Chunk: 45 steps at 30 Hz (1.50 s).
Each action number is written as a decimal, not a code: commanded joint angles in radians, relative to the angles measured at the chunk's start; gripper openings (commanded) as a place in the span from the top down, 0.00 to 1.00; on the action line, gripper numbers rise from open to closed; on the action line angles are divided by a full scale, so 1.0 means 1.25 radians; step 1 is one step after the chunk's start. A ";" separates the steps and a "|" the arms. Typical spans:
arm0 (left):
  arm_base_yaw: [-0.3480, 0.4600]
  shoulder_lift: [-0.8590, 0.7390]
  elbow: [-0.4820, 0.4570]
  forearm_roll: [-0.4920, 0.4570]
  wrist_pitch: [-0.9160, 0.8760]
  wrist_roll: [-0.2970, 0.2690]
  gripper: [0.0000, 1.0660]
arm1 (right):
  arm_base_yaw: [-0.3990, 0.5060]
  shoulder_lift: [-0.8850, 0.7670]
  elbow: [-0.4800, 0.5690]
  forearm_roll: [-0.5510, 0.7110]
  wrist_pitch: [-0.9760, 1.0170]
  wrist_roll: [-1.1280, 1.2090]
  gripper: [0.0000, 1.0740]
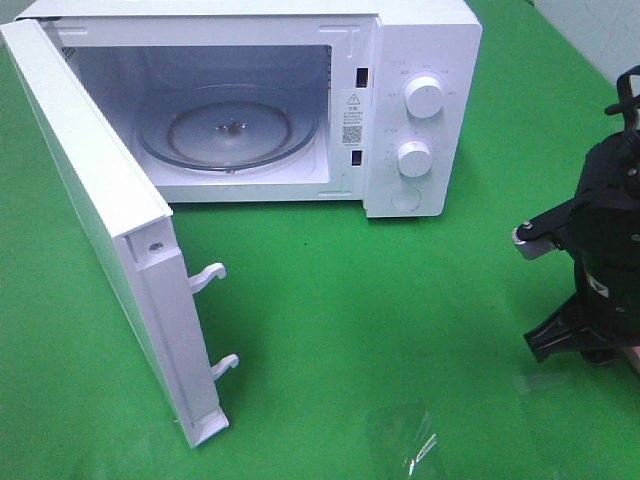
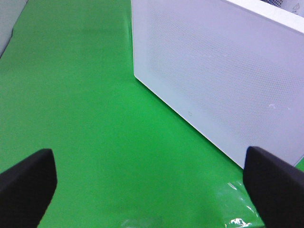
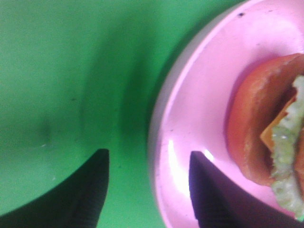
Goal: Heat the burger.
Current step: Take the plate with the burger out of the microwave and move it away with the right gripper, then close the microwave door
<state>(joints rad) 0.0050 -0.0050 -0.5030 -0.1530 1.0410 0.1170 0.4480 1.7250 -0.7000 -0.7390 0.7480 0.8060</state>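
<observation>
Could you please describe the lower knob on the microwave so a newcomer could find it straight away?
Start at the white microwave on the green table. On its right-hand panel sit two white knobs, one above the other; the lower knob is the same size, under the upper knob.

My microwave [image 1: 420, 100] is plain white, its door [image 2: 223, 80] speckled with fine dots, on a bright green mat [image 1: 350, 320]. Pink plate [image 3: 199, 114], burger [image 3: 270, 142] orange-red with yellow cheese, pale green lettuce.

White microwave [image 1: 300, 100] on green cloth [image 1: 400, 330], door [image 1: 110, 230] swung fully open, glass turntable [image 1: 230, 130] bare. Right arm [image 1: 600, 260] well right of it.
</observation>
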 commanded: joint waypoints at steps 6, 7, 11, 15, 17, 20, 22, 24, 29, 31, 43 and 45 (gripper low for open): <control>0.001 -0.012 0.000 -0.002 -0.006 -0.002 0.06 | -0.002 -0.151 -0.006 0.152 -0.025 -0.197 0.45; 0.001 -0.012 0.000 -0.002 -0.006 -0.002 0.06 | -0.002 -0.151 -0.006 0.152 -0.025 -0.197 0.45; 0.001 -0.012 0.000 -0.002 -0.006 -0.002 0.06 | -0.002 -0.312 -0.006 0.296 -0.018 -0.390 0.31; 0.001 -0.012 0.000 -0.002 -0.006 -0.002 0.06 | -0.002 -0.400 -0.006 0.378 0.030 -0.462 0.24; 0.001 -0.012 0.000 -0.002 -0.006 -0.002 0.06 | -0.002 -0.442 -0.006 0.418 0.063 -0.486 0.24; 0.001 -0.012 0.000 -0.002 -0.006 -0.002 0.06 | -0.002 -0.481 -0.006 0.447 0.090 -0.496 0.25; 0.001 -0.012 0.000 -0.002 -0.006 -0.002 0.06 | -0.002 -0.544 -0.006 0.476 0.126 -0.506 0.26; 0.001 -0.012 0.000 -0.002 -0.006 -0.002 0.06 | -0.002 -0.587 -0.004 0.482 0.147 -0.506 0.26; 0.001 -0.012 0.000 -0.002 -0.006 -0.002 0.06 | -0.002 -0.686 0.015 0.477 0.178 -0.500 0.27; 0.001 -0.012 0.000 -0.002 -0.006 -0.002 0.06 | -0.002 -0.742 0.029 0.478 0.195 -0.500 0.28; 0.001 -0.012 0.000 -0.002 -0.006 -0.002 0.06 | -0.003 -1.075 0.047 0.476 0.264 -0.502 0.29; 0.001 -0.012 0.000 -0.002 -0.006 -0.002 0.06 | -0.016 -1.124 0.051 0.477 0.263 -0.502 0.29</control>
<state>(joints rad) 0.0050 -0.0050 -0.5030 -0.1530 1.0410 0.1170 0.4410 0.3670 -0.6420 -0.1430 1.0700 0.1870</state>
